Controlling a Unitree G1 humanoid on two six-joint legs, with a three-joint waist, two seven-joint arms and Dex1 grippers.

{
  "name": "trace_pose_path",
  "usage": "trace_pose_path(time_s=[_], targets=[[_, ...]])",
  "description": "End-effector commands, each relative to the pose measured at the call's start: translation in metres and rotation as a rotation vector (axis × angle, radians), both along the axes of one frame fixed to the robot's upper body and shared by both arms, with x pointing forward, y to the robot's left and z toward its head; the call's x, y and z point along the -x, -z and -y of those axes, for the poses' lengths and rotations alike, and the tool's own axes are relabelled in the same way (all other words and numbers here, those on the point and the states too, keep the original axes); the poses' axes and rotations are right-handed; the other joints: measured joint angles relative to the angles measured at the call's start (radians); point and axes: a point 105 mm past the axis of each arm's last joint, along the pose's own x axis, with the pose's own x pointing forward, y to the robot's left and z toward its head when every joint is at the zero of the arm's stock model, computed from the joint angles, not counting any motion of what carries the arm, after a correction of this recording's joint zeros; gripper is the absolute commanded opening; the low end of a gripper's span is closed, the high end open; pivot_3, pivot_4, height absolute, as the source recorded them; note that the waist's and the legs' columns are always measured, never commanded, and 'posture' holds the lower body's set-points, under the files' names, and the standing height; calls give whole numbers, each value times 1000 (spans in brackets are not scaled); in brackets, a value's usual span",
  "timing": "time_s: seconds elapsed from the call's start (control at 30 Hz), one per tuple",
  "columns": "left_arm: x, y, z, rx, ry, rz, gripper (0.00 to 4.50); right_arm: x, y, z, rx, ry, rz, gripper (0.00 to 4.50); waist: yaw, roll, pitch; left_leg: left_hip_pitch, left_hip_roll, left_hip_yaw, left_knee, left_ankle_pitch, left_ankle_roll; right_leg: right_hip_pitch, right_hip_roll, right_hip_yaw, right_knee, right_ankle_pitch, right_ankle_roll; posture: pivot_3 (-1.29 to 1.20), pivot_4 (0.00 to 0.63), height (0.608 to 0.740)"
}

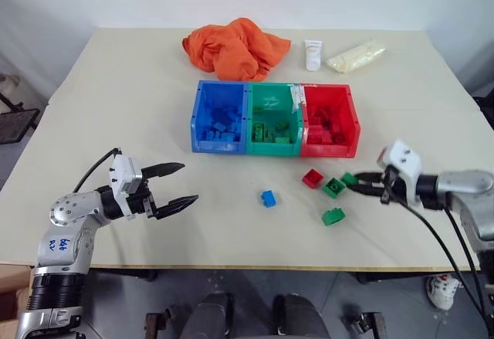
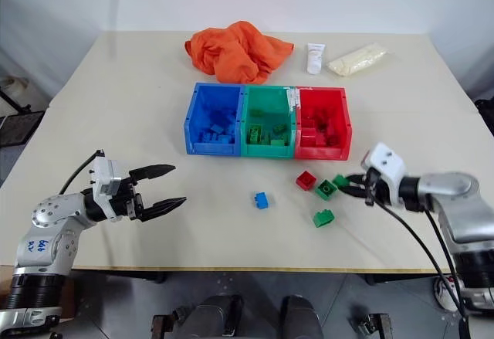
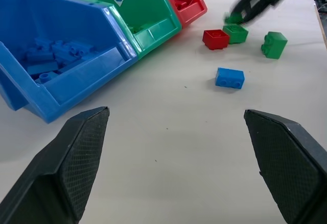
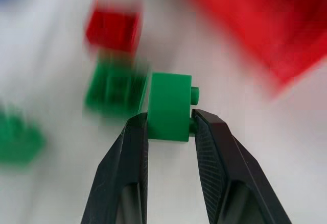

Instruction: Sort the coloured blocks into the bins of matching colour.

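Observation:
Three joined bins stand mid-table: blue (image 1: 197,116), green (image 1: 272,149) and red (image 1: 330,150), each holding several blocks of its own colour. In front of them lie a red block (image 1: 312,178), a green block (image 1: 334,188), another green block (image 1: 333,216) and a blue block (image 1: 268,198). My right gripper (image 1: 356,184) is shut on a small green block (image 4: 169,106), held just above the table beside the loose red and green blocks. To the left, my left gripper (image 1: 190,182) hovers open and empty, well short of the blue block (image 3: 230,77).
At the back of the table lie a crumpled orange cloth (image 1: 231,45), a white tube (image 1: 312,55) and a pale yellow bag (image 1: 355,55). The table's front edge runs just below both grippers.

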Motion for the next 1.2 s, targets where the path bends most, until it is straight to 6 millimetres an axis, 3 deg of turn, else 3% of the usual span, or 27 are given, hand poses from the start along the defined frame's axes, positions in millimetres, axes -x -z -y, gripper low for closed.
trace_pose_path(time_s=[0.03, 0.23, 0.43, 0.5, 0.63, 0.77, 0.8, 1.0, 1.13, 1.2], targets=[[-2, -9, 2, 20, -1, 47, 4500, -6, -31, -26, -31, -58, 73, 906, -3, 0, 0, 0, 1, 0, 0, 0, -1, 0, 0, 0, 0, 0, 0, 0, 150, 740], [-8, -11, 3, 26, -9, 62, 4500, -46, -58, -88, -114, -143, 193, 906, -11, -1, 0, 0, 2, 0, 0, -1, -2, -1, 2, 0, 5, 0, 0, 0, 150, 740], [-9, -12, 3, 30, -20, 80, 4500, -81, -49, -130, -124, -171, 219, 906, -9, -1, 0, -1, 1, -1, 0, -1, -2, -3, 2, 0, 7, 0, 0, 0, 150, 740], [-9, -14, 3, 29, -24, 88, 4500, -95, -43, -131, -78, -114, 226, 1630, -10, -1, 0, -1, 0, -1, 0, -1, -2, -3, 2, 0, 8, 0, 0, 0, 150, 740], [-8, -16, 1, 33, -35, 97, 4500, -96, -51, -135, -72, -150, 263, 2954, -10, -1, 0, -1, 0, -3, 0, -1, -2, -4, 2, 0, 8, 0, 0, 0, 150, 740], [-9, -17, 0, 37, -43, 99, 4500, -86, -67, -124, -97, -183, 304, 4324, -21, -1, 0, -3, 0, -2, -1, -1, -2, -7, 2, 0, 10, 0, 0, 0, 150, 740], [-9, -16, 1, 37, -40, 98, 4500, -82, -68, -120, -98, -190, 308, 4466, -23, -1, 0, -3, 0, -1, 0, -1, -2, -7, 2, 0, 11, 0, 0, 0, 150, 740], [-11, -14, 5, 37, -10, 89, 4500, -26, -60, -83, -68, -304, 265, 4466, -10, -1, 0, -4, 0, -1, 0, -1, -2, -10, 1, 1, 15, 0, 0, 0, 150, 740], [-14, -14, 4, 35, -5, 85, 4500, 25, -47, -45, -20, -325, 153, 4466, -2, 0, 0, -9, 0, -1, 3, -1, -2, -13, 1, 1, 15, 0, 0, 0, 150, 740], [-15, -14, 3, 34, -6, 85, 4500, 40, -43, -36, -10, -318, 98, 4466, 0, -1, 0, -11, 1, 0, 4, -1, -2, -14, 1, 0, 14, 0, 0, 0, 150, 740]])
